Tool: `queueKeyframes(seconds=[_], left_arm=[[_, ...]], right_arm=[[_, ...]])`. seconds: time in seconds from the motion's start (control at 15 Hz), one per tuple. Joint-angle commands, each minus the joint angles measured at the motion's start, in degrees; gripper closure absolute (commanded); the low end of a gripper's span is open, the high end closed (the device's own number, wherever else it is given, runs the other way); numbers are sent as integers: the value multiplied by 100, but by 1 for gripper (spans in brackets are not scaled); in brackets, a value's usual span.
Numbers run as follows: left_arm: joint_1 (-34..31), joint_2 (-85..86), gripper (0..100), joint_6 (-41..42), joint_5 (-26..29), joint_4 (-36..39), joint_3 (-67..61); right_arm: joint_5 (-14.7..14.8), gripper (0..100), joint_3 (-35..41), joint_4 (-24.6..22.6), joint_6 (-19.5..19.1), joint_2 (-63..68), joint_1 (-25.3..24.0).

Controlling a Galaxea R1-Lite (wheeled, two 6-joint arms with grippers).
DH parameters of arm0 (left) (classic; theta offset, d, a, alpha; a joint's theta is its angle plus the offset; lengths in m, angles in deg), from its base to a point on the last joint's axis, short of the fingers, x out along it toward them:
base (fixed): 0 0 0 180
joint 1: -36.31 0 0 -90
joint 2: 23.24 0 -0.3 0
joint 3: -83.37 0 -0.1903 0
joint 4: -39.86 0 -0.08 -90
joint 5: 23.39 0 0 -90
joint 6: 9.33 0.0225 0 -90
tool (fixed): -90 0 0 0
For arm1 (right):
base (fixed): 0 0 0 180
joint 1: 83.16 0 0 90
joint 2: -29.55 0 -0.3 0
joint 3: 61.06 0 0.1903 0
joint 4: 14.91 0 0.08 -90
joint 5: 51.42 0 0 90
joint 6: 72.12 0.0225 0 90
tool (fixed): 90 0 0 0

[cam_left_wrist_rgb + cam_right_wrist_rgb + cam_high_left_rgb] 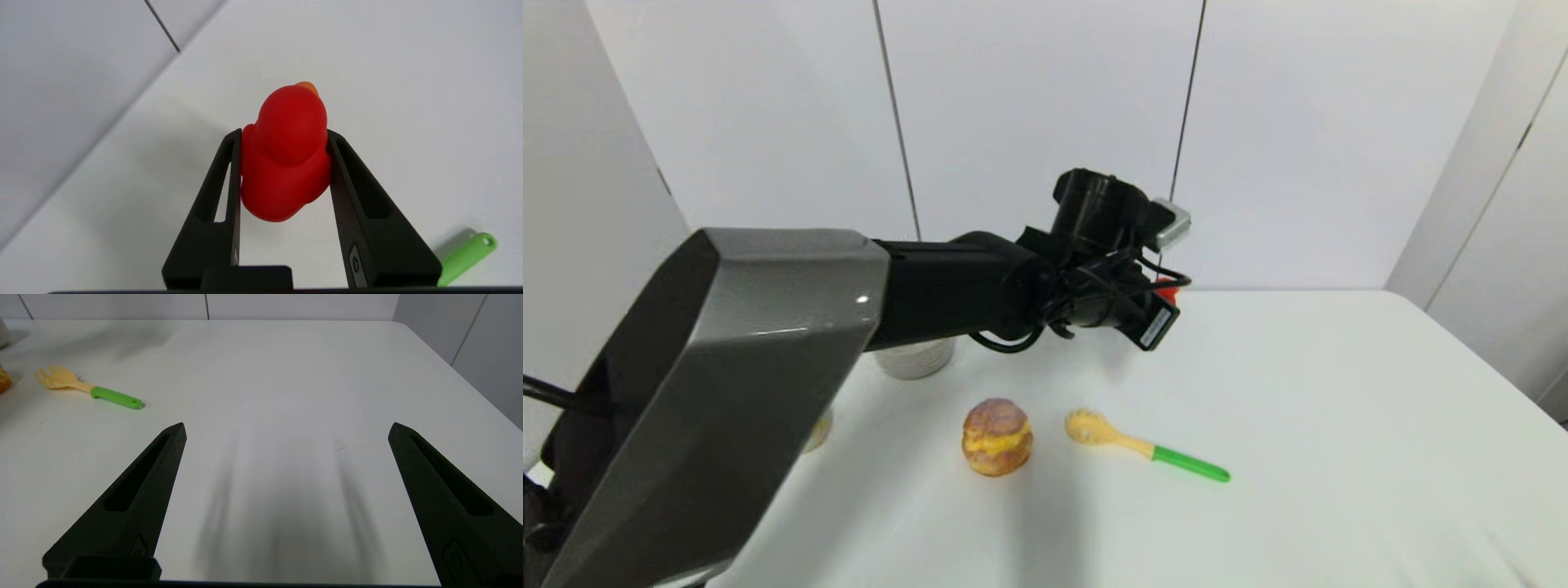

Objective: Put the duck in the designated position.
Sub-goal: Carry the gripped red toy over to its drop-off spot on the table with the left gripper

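Three views, differing: head view hides all but a red sliver of duck (1166, 287) behind left gripper (1168, 298), raised over white table (1339, 408). Left wrist view: fingers (229, 183) clamping duck (286, 155). Right wrist view: right gripper (286, 428) spread wide, fork (88, 387) well apart.

The duck (286, 163) is solid red with a small orange beak, held between the black fingers (212, 212) of the left claw (284, 139). On the plain white surface (1339, 425) lie a browned cream puff (997, 437) with a yellow filling band and a fork (1147, 447) with a pale yellow head and bright green handle. The right claw (286, 428) is black too.
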Motion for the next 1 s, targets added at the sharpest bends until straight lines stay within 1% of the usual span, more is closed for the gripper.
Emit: queueKeyframes(seconds=[0.07,0.33,0.53,0.67,0.8,1.0], left_arm=[[-189,929,100,-30,-422,-33,-78],[-567,1817,100,-30,-668,-297,-289],[-840,2546,100,-30,-1028,-605,-649],[-1156,3003,100,-21,-1099,-640,-886],[-1631,3610,100,-13,-1248,-684,-1431],[-2141,4243,100,5,-1389,-684,-2082]], right_arm=[[-2,0,0,-2,-4,7,-2],[-2,0,0,-2,-4,7,-2],[-2,0,0,-2,-4,7,-2],[-2,0,0,-2,-4,7,-2],[-2,0,0,-2,-4,7,-2],[-2,0,0,-2,-4,7,-2]])
